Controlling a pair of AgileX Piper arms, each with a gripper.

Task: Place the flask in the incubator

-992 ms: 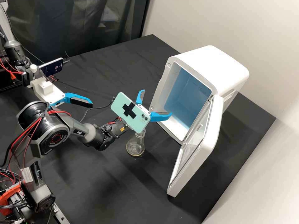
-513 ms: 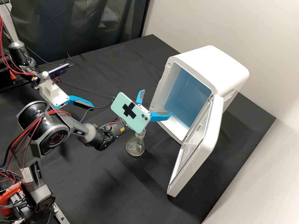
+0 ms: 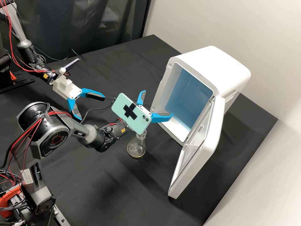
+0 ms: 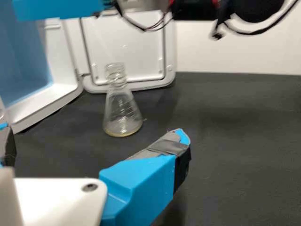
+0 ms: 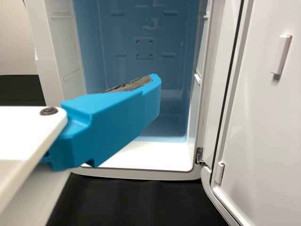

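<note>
Worktop: black and matte (image 3: 106, 67), carrying everything in front of me right now.
Flask: clear glass (image 3: 136, 147), standing upright on the worktop, a thin yellowish film at its bottom.
Incubator: white box with a blue inside (image 3: 216, 69), sitting on the worktop towards its right edge, open front just beside the flask, not touching it.
Door: swung wide open (image 3: 200, 144), hanging over the worktop.

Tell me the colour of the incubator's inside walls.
Light blue inside the incubator, with a white outer shell; the right wrist view shows it best.
</note>
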